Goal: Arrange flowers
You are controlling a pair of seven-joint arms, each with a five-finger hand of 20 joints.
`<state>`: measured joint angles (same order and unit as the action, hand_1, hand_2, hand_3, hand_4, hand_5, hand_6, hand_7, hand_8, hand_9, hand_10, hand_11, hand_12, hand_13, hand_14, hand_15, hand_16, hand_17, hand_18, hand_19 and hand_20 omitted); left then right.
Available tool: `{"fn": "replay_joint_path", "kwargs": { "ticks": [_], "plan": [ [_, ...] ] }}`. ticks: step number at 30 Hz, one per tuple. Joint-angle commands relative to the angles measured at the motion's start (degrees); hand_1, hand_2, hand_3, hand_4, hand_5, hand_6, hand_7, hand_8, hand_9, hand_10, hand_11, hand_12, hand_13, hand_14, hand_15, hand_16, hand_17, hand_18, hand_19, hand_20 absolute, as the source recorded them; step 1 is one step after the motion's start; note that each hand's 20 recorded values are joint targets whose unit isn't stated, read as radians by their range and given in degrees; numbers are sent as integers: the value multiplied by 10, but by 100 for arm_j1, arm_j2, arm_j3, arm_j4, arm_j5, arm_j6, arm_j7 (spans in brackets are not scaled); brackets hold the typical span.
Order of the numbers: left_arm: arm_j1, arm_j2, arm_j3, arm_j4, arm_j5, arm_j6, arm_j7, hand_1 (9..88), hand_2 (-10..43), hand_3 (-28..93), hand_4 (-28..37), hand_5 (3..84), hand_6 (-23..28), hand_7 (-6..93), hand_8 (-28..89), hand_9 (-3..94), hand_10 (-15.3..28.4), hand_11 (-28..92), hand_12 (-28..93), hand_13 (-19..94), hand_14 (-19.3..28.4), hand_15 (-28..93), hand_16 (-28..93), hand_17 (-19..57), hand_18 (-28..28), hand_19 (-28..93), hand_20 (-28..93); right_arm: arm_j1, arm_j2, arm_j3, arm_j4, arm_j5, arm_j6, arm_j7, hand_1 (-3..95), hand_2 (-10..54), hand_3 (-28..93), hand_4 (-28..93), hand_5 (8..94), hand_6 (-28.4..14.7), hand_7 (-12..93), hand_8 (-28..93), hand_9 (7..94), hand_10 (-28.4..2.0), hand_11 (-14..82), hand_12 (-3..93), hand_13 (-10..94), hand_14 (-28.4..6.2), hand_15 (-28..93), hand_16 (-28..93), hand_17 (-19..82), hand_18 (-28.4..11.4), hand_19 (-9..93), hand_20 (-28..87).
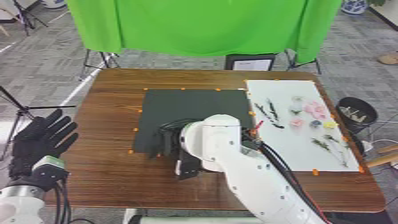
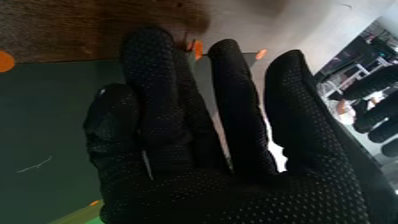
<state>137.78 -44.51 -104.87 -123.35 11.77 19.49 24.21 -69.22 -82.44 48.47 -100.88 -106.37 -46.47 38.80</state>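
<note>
Mat (image 1: 197, 105) partly behind the right robot hand (image 1: 167, 138)

Brown table (image 1: 114, 95) with black mat (image 1: 191, 106), white sheet (image 1: 274, 89)

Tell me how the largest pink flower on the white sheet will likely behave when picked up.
The large pink flower looks broad and ruffled, so it may crush under a hard pinch. Lying loose on the flat white sheet, it would probably slide if nudged. Its small size suggests it is light.
</note>
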Motion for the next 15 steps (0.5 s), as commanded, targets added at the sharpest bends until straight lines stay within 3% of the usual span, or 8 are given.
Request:
{"fn": "replay_joint_path", "kwargs": {
  "ticks": [1, 2, 7, 10, 11, 15],
  "plan": [
    [140, -137, -63, -13, -34, -85, 38, 267, 104, 749, -252, 402, 103, 124, -77, 326, 170, 194, 134, 206, 168, 336, -49, -85, 162, 368, 85, -160, 216, 317, -636, 233, -4, 163, 177, 200, 851, -86, 616, -11, 127, -115, 592, -217, 96, 152, 667, -160, 576, 264, 388, -239, 886, 311],
    [173, -127, -69, -6, -51, -97, 112, 267, 104, 749, -252, 402, 103, 124, -77, 325, 170, 194, 134, 206, 169, 337, -49, -85, 162, 368, 85, -184, 287, 401, -767, 255, 63, 160, 177, 198, 850, -87, 613, -10, 127, -115, 588, -221, 95, 152, 665, -161, 576, 263, 386, -241, 884, 310],
    [313, -199, -165, -40, -86, -102, 210, 266, 103, 750, -252, 402, 103, 124, -78, 326, 170, 194, 134, 205, 168, 337, -49, -85, 162, 368, 85, -497, 746, 1170, -1466, 530, 427, 187, 183, 178, 829, -100, 604, -5, 117, -118, 556, -238, 76, 141, 665, -161, 547, 244, 386, -242, 877, 303],
    [356, -259, -229, -64, -24, -147, 208, 266, 103, 751, -252, 402, 103, 124, -78, 326, 170, 193, 133, 205, 168, 335, -49, -85, 162, 368, 85, -757, 1265, 1584, -1818, 295, 1129, 131, 191, 157, 811, -115, 584, -2, 112, -121, 534, -243, 69, 132, 666, -162, 535, 233, 385, -243, 872, 298],
    [362, -212, -222, -62, -56, -148, 267, 266, 103, 751, -252, 402, 103, 124, -78, 325, 170, 193, 133, 205, 168, 336, -49, -85, 162, 368, 85, -884, 1467, 1724, -1920, 141, 1372, 155, 195, 147, 797, -123, 570, -4, 111, -121, 531, -242, 71, 131, 666, -163, 534, 231, 383, -242, 871, 297],
    [340, -218, -241, -78, 25, -185, 320, 266, 102, 751, -254, 402, 103, 124, -78, 325, 170, 192, 133, 205, 170, 336, -49, -84, 162, 367, 85, -1335, 2090, 2306, -2053, -63, 1964, 735, 201, 103, 773, -142, 531, -60, 100, -106, 529, -228, 83, 146, 653, -172, 552, 231, 377, -243, 871, 295]
  ]
}}
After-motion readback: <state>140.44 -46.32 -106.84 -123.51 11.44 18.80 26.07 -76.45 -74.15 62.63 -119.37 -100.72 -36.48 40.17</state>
